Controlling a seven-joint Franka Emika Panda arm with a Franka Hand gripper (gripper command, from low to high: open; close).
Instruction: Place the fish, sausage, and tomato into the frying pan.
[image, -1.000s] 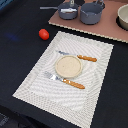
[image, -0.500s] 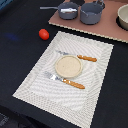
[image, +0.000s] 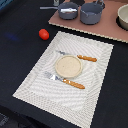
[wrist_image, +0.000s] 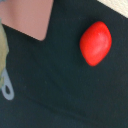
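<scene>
The small glossy red tomato (image: 44, 34) lies loose on the dark worktop (image: 20, 55), beside the striped placemat (image: 70, 95) and well apart from the shallow dark-grey frying pan (image: 68, 11), so it apparently awaits pickup; the jaws are out of view.

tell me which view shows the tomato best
The wrist view: the tomato fills a small part of the frame, glossy red, alone on the dark surface. The exterior view shows it only as a small red ball beside the striped placemat.
</scene>
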